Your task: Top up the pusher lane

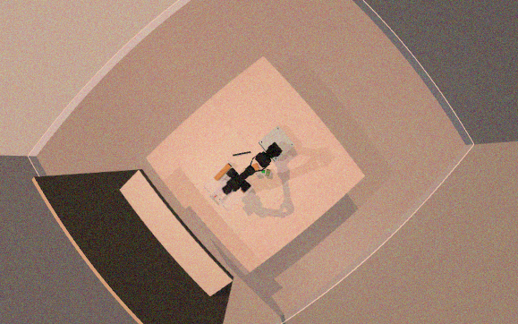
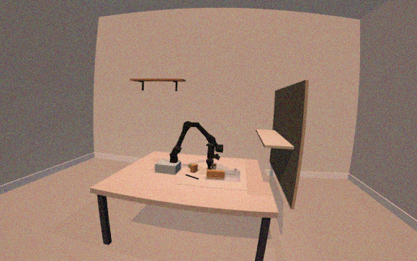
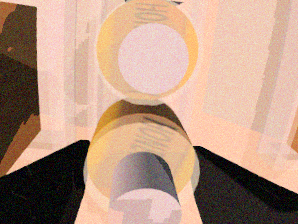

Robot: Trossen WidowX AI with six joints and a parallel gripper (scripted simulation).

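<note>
While jar (image 3: 142,135) in hand (image 1: 236,181) (image 2: 210,166) (image 3: 140,153), lane-jar (image 3: 152,57) ahead.

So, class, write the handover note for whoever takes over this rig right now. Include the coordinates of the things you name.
Gripper (image 3: 140,153): shut on the near yellow jar (image 3: 141,137), upright between its fingers.
Second yellow jar (image 3: 107,50): directly beyond it, in the lane.
Done: loose jar picked up and lined up with the one in the lane.
Left: finish seating it behind the front stop, easing the row back, then let go. Whether it is on the lane floor, I cannot tell.
</note>
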